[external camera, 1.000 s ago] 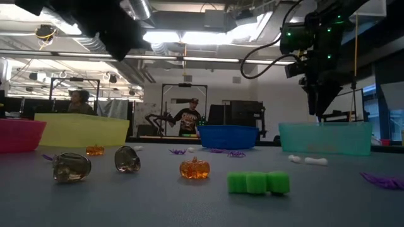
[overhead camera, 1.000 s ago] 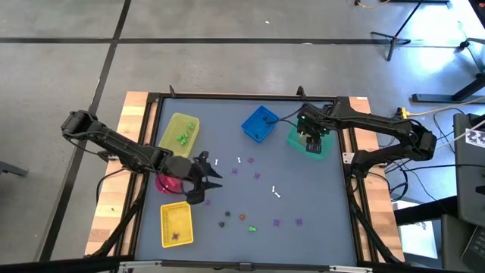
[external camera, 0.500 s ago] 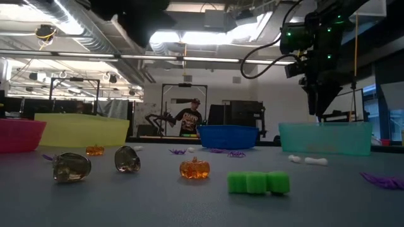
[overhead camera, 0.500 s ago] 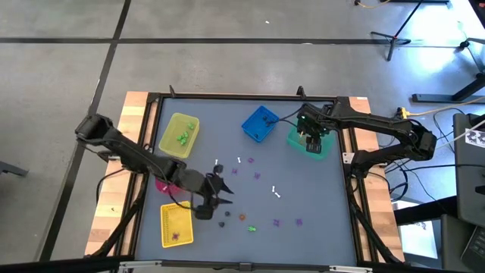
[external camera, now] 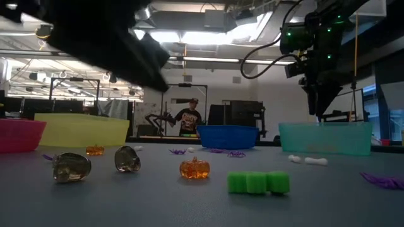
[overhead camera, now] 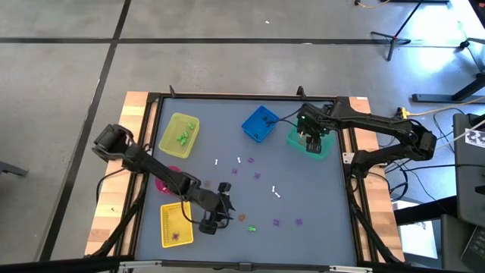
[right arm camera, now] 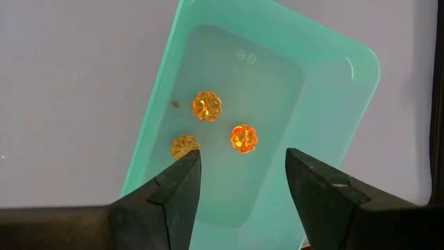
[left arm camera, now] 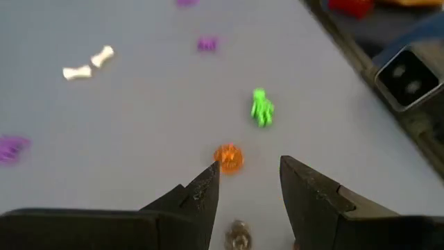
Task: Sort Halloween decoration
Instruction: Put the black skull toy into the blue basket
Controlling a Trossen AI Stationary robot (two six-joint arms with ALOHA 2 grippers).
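Note:
Small trinkets lie scattered on the grey table: an orange pumpkin (left arm camera: 228, 157), a green figure (left arm camera: 261, 108), white bones (left arm camera: 88, 64), purple pieces (left arm camera: 207, 44) and a dark grey skull-like piece (left arm camera: 238, 236). My left gripper (left arm camera: 250, 167) is open and hovers low over the near middle of the table (overhead camera: 221, 206); the grey piece shows between its fingers and the pumpkin just ahead. My right gripper (right arm camera: 243, 156) is open and empty above the teal bin (right arm camera: 277, 104), which holds three orange pumpkins (right arm camera: 242, 137).
A yellow bin (overhead camera: 179, 135) with green pieces, a pink bin (overhead camera: 163, 183) and a second yellow bin (overhead camera: 176, 225) stand on the left. A blue bin (overhead camera: 260, 123) sits at the far middle beside the teal bin (overhead camera: 307, 144). People stand in the room behind (external camera: 188, 116).
My left arm has swung from beside the pink bin toward the table's near edge and to the right, ending over the dark trinkets and the pumpkin near the near edge. Its gripper has stayed open. The right arm has kept still.

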